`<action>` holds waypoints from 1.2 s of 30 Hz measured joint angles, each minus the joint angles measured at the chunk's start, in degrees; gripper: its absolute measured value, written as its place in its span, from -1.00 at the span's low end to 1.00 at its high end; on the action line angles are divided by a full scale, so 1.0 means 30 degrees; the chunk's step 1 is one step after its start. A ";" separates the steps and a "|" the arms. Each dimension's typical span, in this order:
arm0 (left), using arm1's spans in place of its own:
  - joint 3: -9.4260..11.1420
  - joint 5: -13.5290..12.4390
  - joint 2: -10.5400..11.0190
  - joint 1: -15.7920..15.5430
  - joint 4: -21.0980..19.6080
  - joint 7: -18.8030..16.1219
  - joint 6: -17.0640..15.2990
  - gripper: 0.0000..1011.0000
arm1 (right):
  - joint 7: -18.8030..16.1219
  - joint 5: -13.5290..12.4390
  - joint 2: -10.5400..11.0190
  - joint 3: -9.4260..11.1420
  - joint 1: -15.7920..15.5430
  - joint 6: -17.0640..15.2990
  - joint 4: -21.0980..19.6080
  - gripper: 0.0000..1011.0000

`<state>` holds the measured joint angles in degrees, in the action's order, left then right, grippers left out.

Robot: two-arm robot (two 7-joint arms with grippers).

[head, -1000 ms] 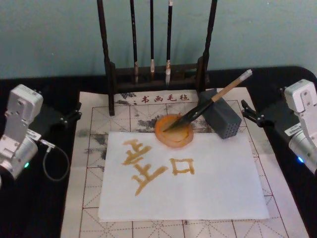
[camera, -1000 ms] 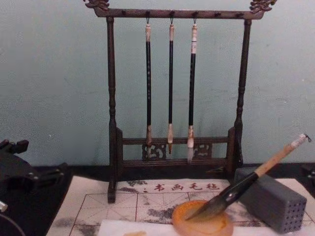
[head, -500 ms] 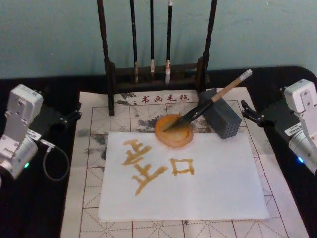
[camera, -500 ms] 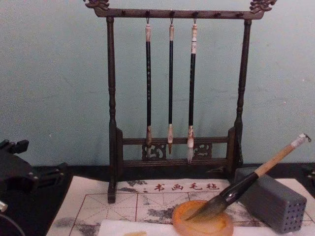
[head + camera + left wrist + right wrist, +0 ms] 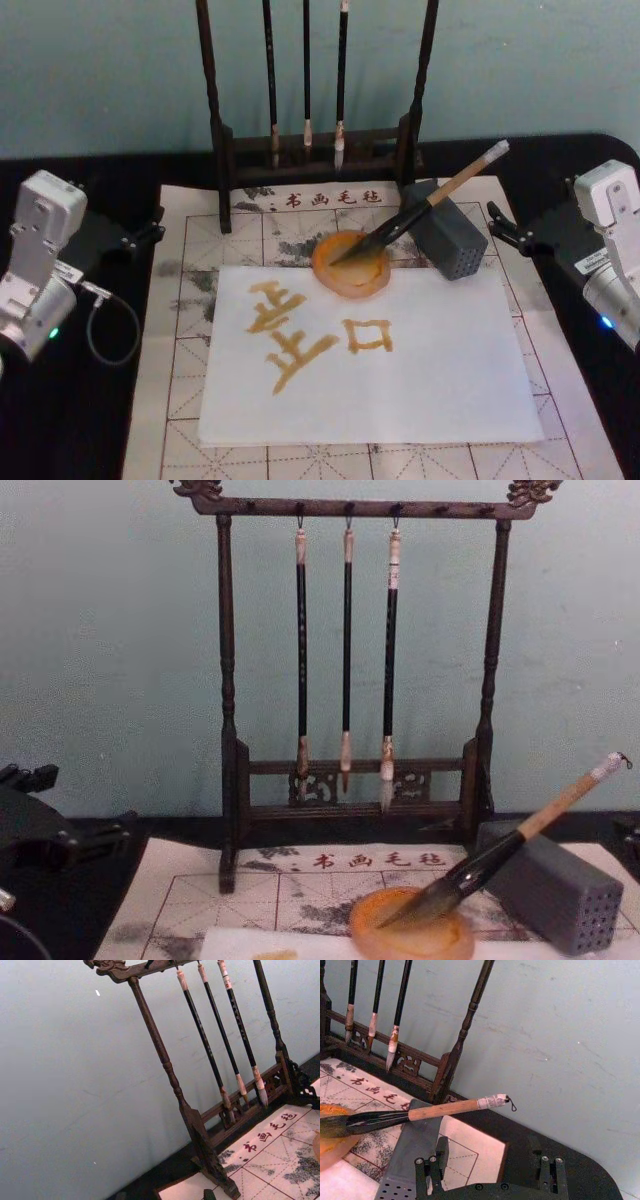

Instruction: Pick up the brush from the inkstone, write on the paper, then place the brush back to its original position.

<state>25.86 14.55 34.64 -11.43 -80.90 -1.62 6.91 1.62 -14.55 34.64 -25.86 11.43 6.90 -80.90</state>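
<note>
— Where is the brush [image 5: 420,212]?
— Its tip is in the orange dish [image 5: 345,287] and its handle is propped on the grey block [image 5: 452,242]. The cap points toward your right claw [image 5: 492,224], spread wide, near but apart.
— Your left claw [image 5: 157,224]?
— Also spread, parked beside the mat [image 5: 190,330]. Amber characters mark the paper [image 5: 440,370].

Calligraphy desk, prob. staged setup: brush rack [image 5: 228,680] w/ hanging brushes [image 5: 347,650] at far side, gridded felt mat [image 5: 180,380], plain teal wall [image 5: 110,630].
</note>
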 joint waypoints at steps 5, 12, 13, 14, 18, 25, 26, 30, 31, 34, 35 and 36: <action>0.0000 0.0000 0.0000 0.0000 0.0001 0.0000 0.0000 0.98 | -0.0001 -0.0001 0.0000 0.0000 -0.0001 0.0000 0.0001 0.98; 0.0000 -0.0001 0.0001 0.0000 0.0001 0.0000 0.0000 0.98 | 0.0000 0.0000 0.0001 0.0000 0.0000 0.0000 0.0000 0.98; 0.0000 0.0000 0.0000 0.0000 0.0001 0.0000 0.0000 0.98 | 0.0000 -0.0001 0.0000 0.0000 0.0001 0.0001 0.0000 0.98; 0.0000 0.0000 0.0000 0.0000 0.0001 0.0000 0.0000 0.98 | 0.0000 0.0000 0.0001 0.0000 0.0000 0.0001 0.0000 0.98; 0.0000 0.0000 0.0000 0.0000 0.0001 0.0000 0.0000 0.98 | -0.0001 0.0000 0.0000 0.0000 0.0000 0.0001 0.0000 0.98; -0.0001 -0.0001 0.0000 0.0000 0.0001 0.0000 0.0000 0.98 | 0.0000 0.0000 0.0000 0.0000 -0.0001 0.0001 0.0000 0.98; 0.0000 -0.0001 0.0000 -0.0001 0.0001 0.0000 0.0000 0.98 | -0.0001 0.0000 0.0001 0.0000 0.0000 0.0001 0.0000 0.98; 0.0000 0.0000 0.0000 0.0000 0.0002 0.0000 0.0000 0.98 | 0.0000 0.0000 0.0000 0.0000 0.0000 0.0001 0.0000 0.98; 0.0000 0.0000 0.0001 0.0000 0.0001 0.0000 0.0000 0.98 | -0.0018 0.0000 -0.0006 0.0018 -0.0012 0.0001 -0.0002 0.98; 0.0000 0.0001 0.0000 0.0000 0.0000 0.0001 0.0000 0.98 | -0.0255 -0.0026 -0.0070 0.0226 -0.0119 -0.0008 -0.0025 0.98; 0.0000 0.0000 0.0000 0.0000 0.0001 0.0000 0.0000 0.98 | -0.0438 -0.0168 -0.0099 0.0356 -0.0191 -0.0058 -0.0069 0.98; -0.0001 0.0000 0.0000 0.0000 0.0001 0.0000 0.0000 0.98 | -0.0518 -0.0261 -0.0121 0.0437 -0.0234 -0.0097 -0.0113 0.98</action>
<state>25.86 14.55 34.65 -11.43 -80.90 -1.62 6.91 0.07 -15.33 34.28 -24.55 10.73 6.61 -81.24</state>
